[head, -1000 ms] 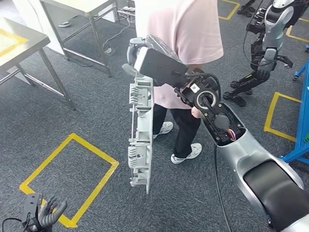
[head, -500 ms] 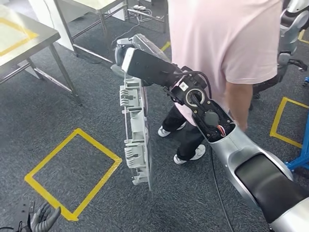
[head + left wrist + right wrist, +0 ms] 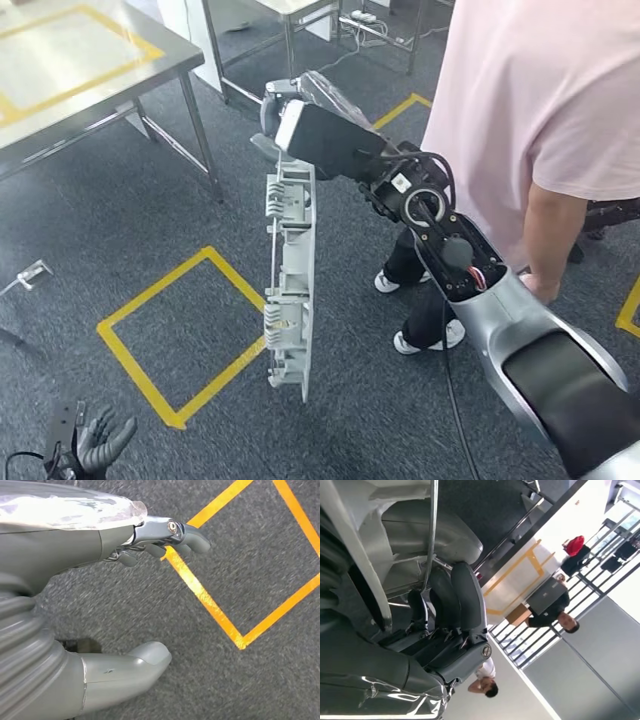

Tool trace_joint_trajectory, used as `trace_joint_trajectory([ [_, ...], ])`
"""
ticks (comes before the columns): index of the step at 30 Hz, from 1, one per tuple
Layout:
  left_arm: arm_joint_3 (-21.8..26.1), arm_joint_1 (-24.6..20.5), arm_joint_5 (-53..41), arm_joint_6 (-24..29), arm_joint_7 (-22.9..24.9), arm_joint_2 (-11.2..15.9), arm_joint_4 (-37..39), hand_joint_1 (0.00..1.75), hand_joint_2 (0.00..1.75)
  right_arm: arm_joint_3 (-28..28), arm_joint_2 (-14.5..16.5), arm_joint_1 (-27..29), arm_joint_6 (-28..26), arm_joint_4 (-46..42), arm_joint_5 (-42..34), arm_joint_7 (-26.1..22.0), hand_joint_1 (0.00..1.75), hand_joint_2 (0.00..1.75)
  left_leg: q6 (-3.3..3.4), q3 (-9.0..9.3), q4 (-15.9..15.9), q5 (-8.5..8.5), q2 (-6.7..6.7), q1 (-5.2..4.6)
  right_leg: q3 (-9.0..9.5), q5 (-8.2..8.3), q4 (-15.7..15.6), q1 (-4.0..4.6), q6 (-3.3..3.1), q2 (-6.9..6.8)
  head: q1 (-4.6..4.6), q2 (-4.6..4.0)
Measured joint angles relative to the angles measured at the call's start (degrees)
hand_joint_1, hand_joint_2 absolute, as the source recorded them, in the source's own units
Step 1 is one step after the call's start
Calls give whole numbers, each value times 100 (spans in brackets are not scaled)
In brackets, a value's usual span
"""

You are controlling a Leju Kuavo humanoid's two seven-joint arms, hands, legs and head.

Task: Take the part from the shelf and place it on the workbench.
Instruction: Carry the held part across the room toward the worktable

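While the right hand [image 3: 283,120] grips the long grey part [image 3: 290,280] by its top end — hanging upright over the carpet, clear of the workbench [image 3: 83,70] — pickup looks done, placement left; left hand [image 3: 102,445] hangs w/ fingers spread, holding nothing.

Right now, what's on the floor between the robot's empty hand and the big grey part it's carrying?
In the head view, between the left hand and the hanging grey part lies dark carpet crossed by a yellow tape square. Nothing else sits there.
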Motion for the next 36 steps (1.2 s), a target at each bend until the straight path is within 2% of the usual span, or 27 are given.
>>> trace_joint_trajectory([
  [2,0,27,-2,-3,0,3,0,0,175,1,1,-8,3,-1,0,4,175,175,-68,-42,-14,28,-58,10,34,2,-76,-5,-31,-90,4,0],
  [4,0,36,-3,-3,-1,15,0,0,175,1,5,-20,10,-2,-1,6,175,175,-121,-138,167,-106,98,-5,66,44,-148,-27,-83,-194,-41,0],
  [6,0,20,-2,-2,-3,23,0,0,175,1,9,-26,22,-2,-3,8,175,175,-165,-439,821,-454,331,-12,83,66,-185,-27,-116,-299,-124,0],
  [7,0,17,-2,-2,-3,22,0,0,175,1,9,-24,28,-1,-3,9,175,175,-183,-632,1235,-625,384,-6,80,66,-185,-23,-122,-353,-159,0],
  [8,0,23,-2,-1,-3,19,0,0,175,2,9,-20,34,-1,-3,10,175,175,-200,-781,1552,-723,407,1,78,64,-185,-20,-123,-405,-186,0],
  [9,0,31,-3,-1,-2,16,0,0,175,3,9,-16,39,0,-3,12,175,175,-213,-839,1678,-721,423,8,77,63,-184,-21,-123,-457,-212,0],
  [10,0,35,-3,2,-2,18,0,0,175,3,9,-15,41,0,-4,13,175,175,-221,-773,1557,-614,444,15,77,60,-182,-23,-121,-504,-237,0],
  [12,0,28,-1,7,-3,27,0,0,175,3,11,-19,44,-1,-6,14,175,175,-220,-363,788,-259,586,20,81,44,-169,-22,-97,-588,-278,0],
  [13,0,17,-1,8,-3,32,0,0,175,1,12,-25,44,-2,-7,14,175,175,-202,-158,399,-135,668,4,74,28,-147,-4,-72,-622,-300,0],
  [14,0,8,0,8,-5,32,0,0,175,-2,13,-30,45,-3,-7,15,175,175,-171,-26,144,-73,729,-8,67,13,-131,15,-47,-652,-303,0],
  [15,0,4,1,10,-8,30,0,0,175,-3,14,-36,47,-4,-8,16,175,175,-135,26,33,-69,751,-21,63,-1,-119,37,-20,-686,-291,0],
  [17,0,15,2,15,-12,27,0,0,175,-1,15,-40,58,-5,-10,23,175,175,-49,24,17,-75,656,-27,71,-30,-109,44,31,-747,-240,0],
  [18,0,22,2,19,-13,27,0,0,175,1,16,-41,66,-5,-12,28,175,175,-18,27,12,-71,610,-21,58,-79,-67,31,62,-707,-220,0],
  [19,1,22,2,23,-13,29,0,0,175,-1,16,-43,74,-7,-13,34,175,175,15,34,7,-64,569,-14,6,-175,63,13,91,-623,-201,0],
  [21,2,12,7,31,-13,31,0,0,175,-3,16,-40,87,-11,-13,47,175,175,66,42,1,-59,489,-6,-290,-533,725,-10,131,-408,-127,0],
  [23,2,12,13,32,-13,26,0,0,175,-1,16,-22,96,-13,-13,58,175,175,92,45,3,-62,392,-16,-674,-844,1545,-12,138,-335,-53,0],
  [24,2,17,14,32,-13,23,0,0,175,-1,16,-12,99,-13,-13,63,175,175,95,47,5,-63,337,-22,-776,-855,1728,-12,131,-326,-32,0],
  [25,2,23,16,32,-13,21,0,0,175,-1,16,-6,101,-14,-13,67,175,175,95,51,6,-63,278,-26,-768,-745,1664,-11,113,-317,-11,0],
  [26,2,26,16,32,-13,20,0,0,175,-1,16,-7,102,-15,-13,68,175,175,94,58,8,-64,218,-28,-653,-535,1367,-10,85,-290,10,0],
  [28,2,24,18,32,-13,13,0,0,175,-2,16,-14,101,-19,-13,68,175,175,83,61,11,-66,111,-33,-287,-95,527,-10,15,-112,36,0],
  [29,2,25,17,32,-13,8,0,0,175,-1,16,-15,101,-20,-13,68,175,175,68,51,14,-63,61,-32,-141,20,212,-8,-9,-33,35,0],
  [30,2,28,18,31,-13,4,0,0,175,-1,16,-15,101,-20,-13,68,175,175,46,32,16,-54,17,-27,-56,50,41,-4,-26,16,33,0],
  [31,2,38,17,31,-13,0,0,0,175,0,16,-13,101,-20,-13,69,175,175,17,12,12,-39,-29,-22,-18,26,-8,1,-33,-1,30,0],
  [32,2,51,15,30,-13,8,0,0,175,1,16,-13,102,-21,-13,70,175,175,-17,-3,3,-24,-73,-22,-3,22,-57,-6,-41,-53,35,0],
  [33,2,63,14,29,-14,12,0,0,175,2,19,-14,102,-26,-13,70,175,175,-48,-21,12,-34,-55,-26,16,30,-95,-18,-54,-106,33,0],
  [35,2,65,12,28,-14,33,0,0,175,1,26,-17,102,-43,-13,69,175,175,-109,-158,286,-222,135,-42,53,68,-174,-50,-92,-213,-30,0],
  [36,2,58,14,29,-15,36,0,0,175,1,29,-17,103,-50,-13,70,175,175,-135,-306,602,-395,266,-35,61,79,-191,-50,-107,-263,-74,0],
])
